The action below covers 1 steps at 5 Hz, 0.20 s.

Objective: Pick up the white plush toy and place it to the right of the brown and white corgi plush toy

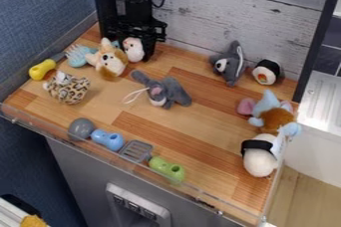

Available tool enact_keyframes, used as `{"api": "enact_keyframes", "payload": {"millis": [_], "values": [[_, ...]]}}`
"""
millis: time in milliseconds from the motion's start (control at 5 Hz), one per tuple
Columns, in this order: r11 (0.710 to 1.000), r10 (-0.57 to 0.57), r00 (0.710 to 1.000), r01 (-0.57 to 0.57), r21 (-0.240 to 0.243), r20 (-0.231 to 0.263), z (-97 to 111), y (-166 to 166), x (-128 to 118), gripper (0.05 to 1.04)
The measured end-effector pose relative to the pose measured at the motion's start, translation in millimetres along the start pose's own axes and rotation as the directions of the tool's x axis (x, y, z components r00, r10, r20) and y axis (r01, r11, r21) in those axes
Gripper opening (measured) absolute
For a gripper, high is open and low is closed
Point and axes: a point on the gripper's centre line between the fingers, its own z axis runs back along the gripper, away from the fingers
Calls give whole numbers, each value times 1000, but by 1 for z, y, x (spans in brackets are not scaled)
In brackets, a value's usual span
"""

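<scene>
The black gripper [135, 39] hangs at the back left of the wooden counter, low over a small white and pink plush [134, 50]. Just left of that plush sits a tan and white dog plush [110, 59], with a light-blue brush-like toy [80, 55] beside it. A grey plush with a white string loop [163, 90] lies near the middle. Towards the left edge are a leopard-spotted plush [68, 88] and a yellow toy [42, 69]. The plushes partly hide the gripper's lower end.
Back right: grey plush [230, 64], black-and-white plush [267, 72]. Right edge: blue and brown plush [273, 116], cream plush with black band [259, 156]. Along the front: grey ball [81, 128], blue toy [108, 140], grey slotted piece [136, 151], green toy [166, 169]. A clear rim [120, 159] borders the front.
</scene>
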Motion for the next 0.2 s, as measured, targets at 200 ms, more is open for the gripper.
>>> {"api": "enact_keyframes", "payload": {"millis": [200], "values": [[998, -61, 998, 61, 3, -1, 1, 0, 0, 555]]}}
